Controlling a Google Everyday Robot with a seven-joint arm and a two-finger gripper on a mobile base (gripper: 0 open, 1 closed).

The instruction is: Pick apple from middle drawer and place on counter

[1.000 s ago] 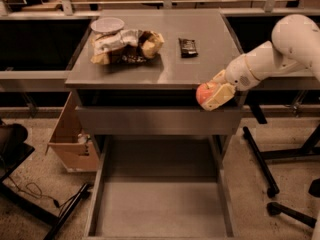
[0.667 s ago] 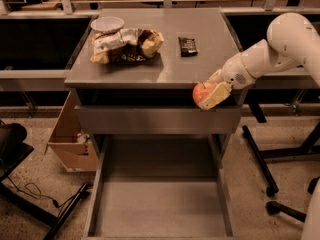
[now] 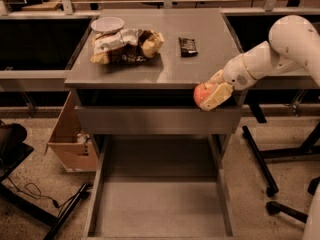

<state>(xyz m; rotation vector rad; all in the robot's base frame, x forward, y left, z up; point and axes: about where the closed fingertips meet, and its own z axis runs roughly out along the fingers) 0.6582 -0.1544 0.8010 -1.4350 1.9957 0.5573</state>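
Note:
My gripper (image 3: 210,91) is shut on the red-orange apple (image 3: 202,92) and holds it at the counter's front right edge, just at the level of the slab. The counter (image 3: 165,59) is the flat grey top of the cabinet. The middle drawer (image 3: 160,204) stands pulled out below, a wide shallow grey tray with nothing on its floor. My white arm (image 3: 270,54) reaches in from the right.
On the counter sit tan and white snack bags (image 3: 125,46), a white bowl (image 3: 107,24) and a small dark packet (image 3: 188,46). A cardboard box (image 3: 70,139) stands on the floor at the left. Chair legs (image 3: 265,159) stand at the right.
The gripper has moved the apple a little to the left along the counter's front edge. Nothing else has moved.

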